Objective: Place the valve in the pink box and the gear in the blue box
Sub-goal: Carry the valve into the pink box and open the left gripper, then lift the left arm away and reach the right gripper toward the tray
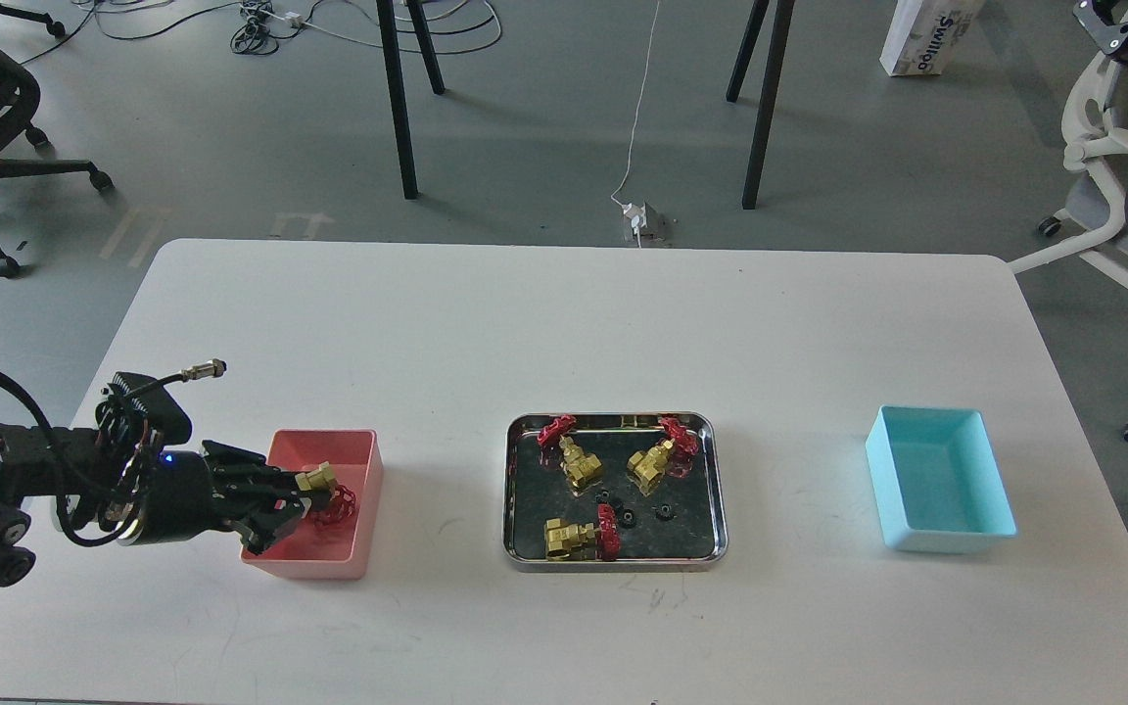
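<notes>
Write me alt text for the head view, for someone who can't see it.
The robot's left gripper holds a brass valve with a red handwheel over the pink box at the left of a white table. A steel tray in the middle holds three more valves and three small black gears; the blue box on the right looks empty.

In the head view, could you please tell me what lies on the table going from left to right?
Left gripper holding a valve → pink box → steel tray of valves and gears → blue box.
</notes>
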You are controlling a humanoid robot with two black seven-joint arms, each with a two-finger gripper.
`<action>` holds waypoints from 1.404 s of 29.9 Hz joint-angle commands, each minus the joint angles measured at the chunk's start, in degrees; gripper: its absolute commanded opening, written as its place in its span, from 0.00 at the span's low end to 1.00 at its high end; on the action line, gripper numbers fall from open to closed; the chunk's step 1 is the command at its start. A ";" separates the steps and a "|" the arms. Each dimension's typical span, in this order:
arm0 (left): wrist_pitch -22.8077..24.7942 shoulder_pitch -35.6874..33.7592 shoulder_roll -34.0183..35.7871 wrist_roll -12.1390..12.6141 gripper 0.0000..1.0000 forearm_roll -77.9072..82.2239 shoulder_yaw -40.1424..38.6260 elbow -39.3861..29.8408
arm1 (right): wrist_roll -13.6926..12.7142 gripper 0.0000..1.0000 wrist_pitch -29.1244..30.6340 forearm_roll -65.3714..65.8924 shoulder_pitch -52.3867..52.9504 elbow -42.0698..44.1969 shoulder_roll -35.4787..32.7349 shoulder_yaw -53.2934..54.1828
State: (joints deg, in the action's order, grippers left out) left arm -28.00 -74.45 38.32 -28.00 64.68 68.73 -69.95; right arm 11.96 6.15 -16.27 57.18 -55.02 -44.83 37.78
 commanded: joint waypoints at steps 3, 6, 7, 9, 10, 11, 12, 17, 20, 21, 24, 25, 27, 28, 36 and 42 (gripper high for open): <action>0.00 1.76 -0.09 0.00 0.19 -0.17 -0.09 1.83 | 0.00 1.00 0.01 -0.08 -0.13 0.00 0.00 0.10; 0.00 1.94 0.09 0.00 0.21 -0.17 -1.49 1.83 | 0.00 1.00 0.01 -0.08 -0.13 -0.09 0.00 0.10; 0.00 2.02 0.17 0.00 0.23 -0.08 -2.28 1.75 | 0.00 1.00 0.01 -0.08 -0.13 -0.09 0.00 0.10; 0.00 2.64 0.26 0.00 0.27 0.01 -3.51 1.75 | 0.00 1.00 0.00 -0.08 -0.22 -0.09 0.00 0.10; 0.00 2.73 0.35 0.00 0.29 0.10 -3.78 1.75 | 0.00 1.00 -0.08 -0.08 -0.40 -0.18 0.00 0.10; 0.00 2.73 0.44 0.00 0.31 0.10 -3.96 1.75 | 0.08 1.00 0.00 -0.08 -0.49 -0.18 0.00 0.10; 0.00 2.73 0.44 0.00 0.32 0.10 -4.04 1.66 | 0.00 1.00 0.01 -0.08 -0.49 -0.35 0.00 0.10; 0.00 2.73 0.70 0.00 0.45 0.27 -4.05 1.31 | 0.00 1.00 -0.08 -0.08 -0.57 -0.35 -0.61 0.10; 0.00 2.64 0.79 0.00 0.49 0.27 -4.05 1.31 | 0.08 1.00 0.01 -0.08 -1.01 -0.27 -0.61 0.19; 0.00 2.55 0.88 0.00 0.52 0.27 -4.13 1.31 | 0.00 1.00 0.01 -0.08 -1.01 -0.27 -0.70 0.19; 0.00 2.20 1.58 0.00 0.60 0.19 -6.14 1.13 | 0.00 1.00 0.01 -0.08 -1.01 -0.44 -0.79 0.01; 0.00 2.20 2.54 0.00 0.65 0.10 -8.24 1.13 | 0.08 1.00 0.09 -0.08 -1.01 -0.53 -0.79 -0.34; 0.00 2.37 4.82 0.00 0.69 0.01 -14.12 0.61 | 0.00 1.00 0.27 0.27 -1.01 -0.70 -0.88 -0.69; 0.00 2.38 5.79 0.00 0.70 0.10 -17.55 -0.18 | 0.00 1.00 0.36 0.53 -1.01 -0.79 -0.79 -0.78; 9.70 3.34 10.90 0.00 0.78 -14.35 -53.67 -13.18 | -1.05 1.00 4.82 26.67 5.04 -1.14 -0.79 -4.99; 26.99 4.57 5.28 0.00 0.88 -44.32 -75.99 -13.20 | -1.23 1.00 15.79 50.77 12.33 -2.11 -0.35 -16.83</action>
State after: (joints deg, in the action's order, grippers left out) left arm -10.40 -70.97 46.07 -28.00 34.25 3.72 -83.45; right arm 10.67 15.97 24.09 66.09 -56.41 -45.35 27.55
